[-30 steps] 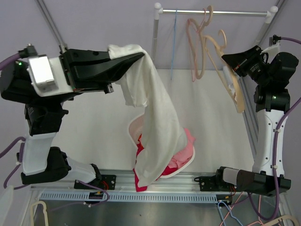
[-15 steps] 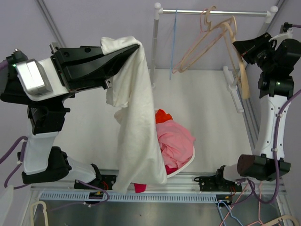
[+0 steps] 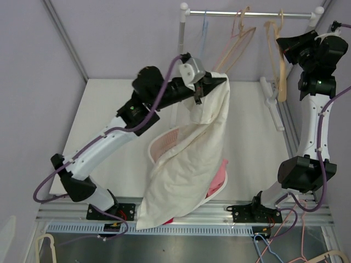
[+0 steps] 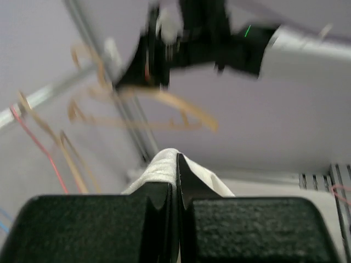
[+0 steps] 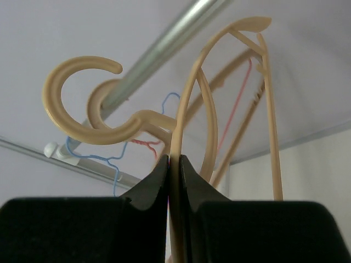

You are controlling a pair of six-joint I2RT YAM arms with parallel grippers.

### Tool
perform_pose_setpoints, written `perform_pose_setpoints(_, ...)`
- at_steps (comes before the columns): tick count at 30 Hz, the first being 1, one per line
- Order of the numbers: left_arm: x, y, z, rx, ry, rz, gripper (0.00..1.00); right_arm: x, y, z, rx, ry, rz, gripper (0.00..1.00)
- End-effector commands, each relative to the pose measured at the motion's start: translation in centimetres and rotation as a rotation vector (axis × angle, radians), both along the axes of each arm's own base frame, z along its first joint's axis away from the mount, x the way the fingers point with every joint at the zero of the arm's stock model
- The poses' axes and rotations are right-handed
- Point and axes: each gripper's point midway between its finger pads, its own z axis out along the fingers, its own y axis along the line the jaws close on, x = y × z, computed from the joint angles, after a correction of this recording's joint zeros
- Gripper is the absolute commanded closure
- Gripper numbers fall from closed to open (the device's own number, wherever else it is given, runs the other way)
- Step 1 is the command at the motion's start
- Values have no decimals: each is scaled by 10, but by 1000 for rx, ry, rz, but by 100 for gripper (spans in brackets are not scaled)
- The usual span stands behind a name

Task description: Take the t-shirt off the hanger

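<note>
Pinching t-shirt point(image 3: 189, 159) between left jaws, hanger point(image 3: 282, 82) between right jaws

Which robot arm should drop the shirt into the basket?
Left, probably. The left gripper is shut on the white t-shirt, which hangs over the basket. The right gripper is up by the rail, shut on the hanger.

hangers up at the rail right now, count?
3 clear on the rail: blue hanger at left, middle beige hanger, right beige hanger gripped by the right hand. More may overlap there.
</note>
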Motion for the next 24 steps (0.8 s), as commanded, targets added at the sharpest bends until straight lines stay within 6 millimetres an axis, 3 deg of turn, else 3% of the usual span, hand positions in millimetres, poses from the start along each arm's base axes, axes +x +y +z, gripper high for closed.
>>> perform_pose_setpoints(1,45,1,-36,-75,209,155,99,-11,-6,68,-36,-202,-43,100)
perform_pose_setpoints(2,60,-5,-96,-5,311,203,100,-9,-7,69,-37,-207,-45,100)
perform_pose_setpoints(5,66,13,-116,-134,485,271,99,2,-9,68,-36,-202,-45,100)
perform_pose_setpoints(6,64,12,-176,-96,613,281,100,6,-10,67,-34,-199,-40,100)
perform_pose_setpoints(7,62,15,-194,-92,675,293,99,10,-10,65,-30,-191,-35,100)
perform_pose_setpoints(8,69,28,-226,-89,752,387,99,23,-12,51,-19,-155,-31,100)
perform_pose_setpoints(10,63,43,-298,-22,911,480,99,30,-12,51,-6,-151,-22,100)
perform_pose_setpoints(11,62,53,-306,-37,924,516,99,34,-13,48,0,-144,-20,100)
perform_pose_setpoints(13,48,79,-365,-5,1009,604,99,41,-15,40,7,-130,-23,100)
perform_pose_setpoints(15,43,100,-368,-62,1029,661,99,45,-17,36,9,-129,-28,100)
perform_pose_setpoints(17,26,119,-409,-9,1101,715,99,48,-19,33,12,-123,-32,100)
perform_pose_setpoints(21,13,139,-451,50,1164,797,100,51,-19,28,19,-111,-32,100)
perform_pose_setpoints(24,13,138,-446,73,1135,784,99,48,-16,24,15,-103,-22,100)
